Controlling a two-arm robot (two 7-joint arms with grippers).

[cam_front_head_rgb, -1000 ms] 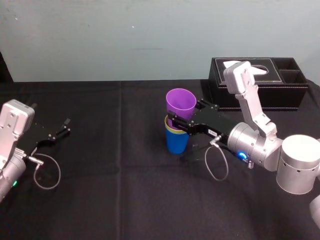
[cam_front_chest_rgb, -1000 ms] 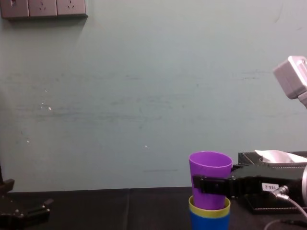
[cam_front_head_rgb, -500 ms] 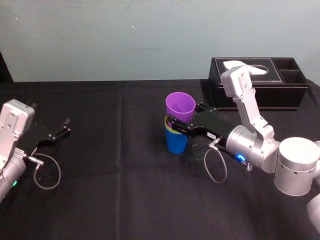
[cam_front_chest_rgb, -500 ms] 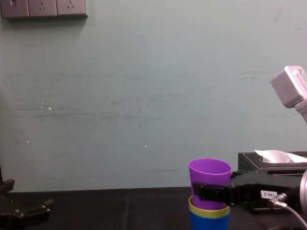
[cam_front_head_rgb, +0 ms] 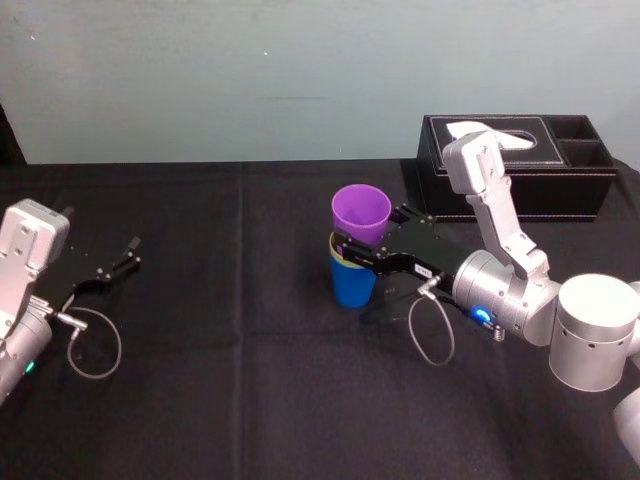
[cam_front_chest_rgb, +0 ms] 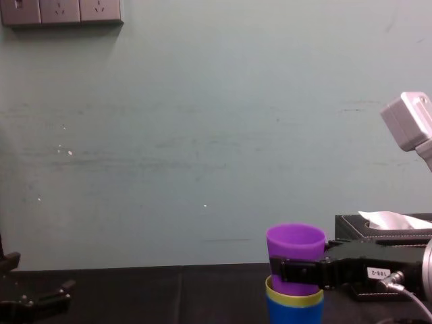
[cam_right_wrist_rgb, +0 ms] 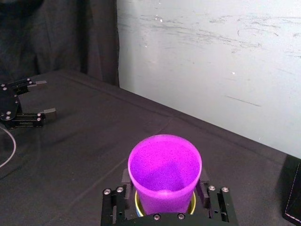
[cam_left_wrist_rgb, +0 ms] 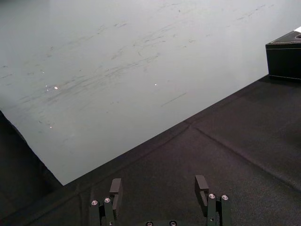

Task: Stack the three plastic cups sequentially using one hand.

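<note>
The blue cup (cam_front_head_rgb: 353, 285) stands upright mid-table with the yellow-green cup (cam_front_head_rgb: 339, 262) nested in it, only its rim showing. The purple cup (cam_front_head_rgb: 361, 212) sits upright in the yellow-green one, its upper half sticking out. My right gripper (cam_front_head_rgb: 371, 238) reaches in from the right, and its black fingers (cam_front_chest_rgb: 298, 270) press the purple cup's sides. In the right wrist view the purple cup (cam_right_wrist_rgb: 165, 174) sits between the jaws. My left gripper (cam_front_head_rgb: 115, 262) rests open at the table's left, far from the cups, with nothing between its fingers (cam_left_wrist_rgb: 115, 187).
A black tissue box (cam_front_head_rgb: 520, 165) with a white tissue stands at the back right, behind my right arm. A grey cable loop (cam_front_head_rgb: 95, 350) lies by the left arm. A black cloth (cam_front_head_rgb: 230, 400) covers the table, and a pale wall rises behind.
The right gripper has lowered the purple cup, which was higher and slightly tilted, down into the yellow-green cup. The left arm has not moved.
</note>
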